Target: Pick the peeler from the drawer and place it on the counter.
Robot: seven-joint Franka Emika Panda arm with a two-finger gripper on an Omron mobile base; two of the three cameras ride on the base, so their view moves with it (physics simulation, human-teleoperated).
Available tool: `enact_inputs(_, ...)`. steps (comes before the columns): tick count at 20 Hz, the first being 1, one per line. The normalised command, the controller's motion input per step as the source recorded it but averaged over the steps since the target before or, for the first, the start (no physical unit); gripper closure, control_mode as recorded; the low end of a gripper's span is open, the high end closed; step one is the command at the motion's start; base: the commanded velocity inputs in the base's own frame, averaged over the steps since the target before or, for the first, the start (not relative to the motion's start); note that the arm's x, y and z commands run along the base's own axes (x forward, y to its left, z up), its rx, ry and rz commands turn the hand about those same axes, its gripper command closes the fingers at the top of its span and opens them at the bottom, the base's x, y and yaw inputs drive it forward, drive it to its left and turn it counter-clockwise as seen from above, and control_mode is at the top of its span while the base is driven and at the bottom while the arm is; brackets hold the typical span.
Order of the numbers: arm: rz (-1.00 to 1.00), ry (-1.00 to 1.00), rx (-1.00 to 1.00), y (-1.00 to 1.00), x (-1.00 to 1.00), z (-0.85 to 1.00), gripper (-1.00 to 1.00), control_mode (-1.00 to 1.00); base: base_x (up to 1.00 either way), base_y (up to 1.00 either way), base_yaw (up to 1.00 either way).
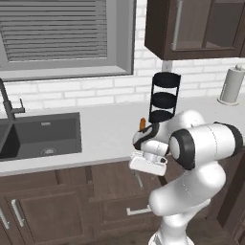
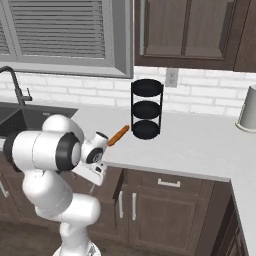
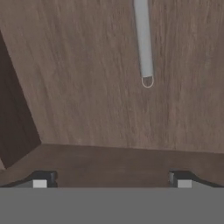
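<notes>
The drawer [image 3: 87,87] faces the hand camera, wood grain close up, the silver peeler lying inside and cut off at the frame's edge. The gripper [image 3: 111,179] holds nothing, fingertips spread wide below the peeler. Base cameras show the counter [image 2: 200,145] above, an orange stick [image 2: 118,135] beside a black rack [image 2: 146,107]; the arm hides part of the drawer front.

The silver peeler [image 3: 144,41] on the brown wooden drawer bottom is cut off by the top edge of the hand view. The paper towel roll [image 2: 248,108] is cropped by the right edge of the right base view. The sink [image 1: 36,136] is cut by the left edge.
</notes>
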Motion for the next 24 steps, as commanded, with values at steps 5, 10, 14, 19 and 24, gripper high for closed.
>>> enact_inputs(5,0.00,0.00,-0.08,0.00,0.16,-0.40,-1.00,-1.00,0.00,0.00,0.00)
enact_inputs(10,0.00,0.00,-0.01,0.00,0.00,-0.46,-1.00,-1.00,0.00,0.00,0.00)
enact_inputs(14,0.00,0.01,0.00,0.00,-0.18,-0.32,-1.00,-1.00,0.00,0.00,0.00)
enact_inputs(19,0.00,-0.01,0.00,0.11,-0.57,-0.03,-1.00,-1.00,0.00,0.00,0.00)
enact_inputs(24,0.00,-0.07,0.00,0.23,-0.71,0.00,-1.00,-1.00,0.00,0.00,0.00)
